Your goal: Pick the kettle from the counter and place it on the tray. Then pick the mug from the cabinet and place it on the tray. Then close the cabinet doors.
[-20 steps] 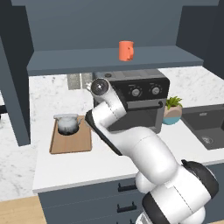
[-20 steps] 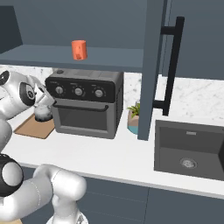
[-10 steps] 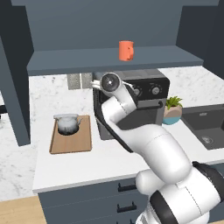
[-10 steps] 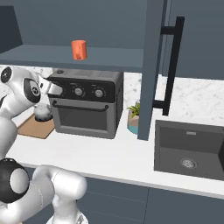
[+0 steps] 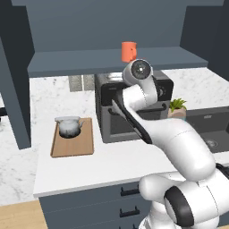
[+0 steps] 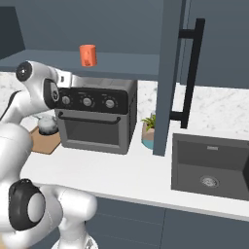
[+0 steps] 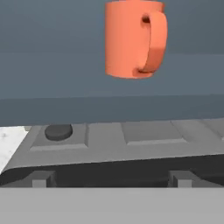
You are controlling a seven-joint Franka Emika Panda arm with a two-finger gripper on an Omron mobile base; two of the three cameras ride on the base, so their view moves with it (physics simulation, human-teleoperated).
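item: mug (image 7: 134,38), upright on cabinet (image 5: 112,60) shelf, handle to its right in hand view, stood above and ahead of the empty gripper, fingers apart.

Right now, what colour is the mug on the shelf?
Plain orange. The mug shows best in the hand view.

- Left base view: looking forward and down from front-left of the toaster oven (image 5: 134,107).
- Right base view: facing the same oven (image 6: 95,119) from front-right.
- Hand view: sitting close above the oven top (image 7: 131,140), facing the mug (image 7: 133,38).
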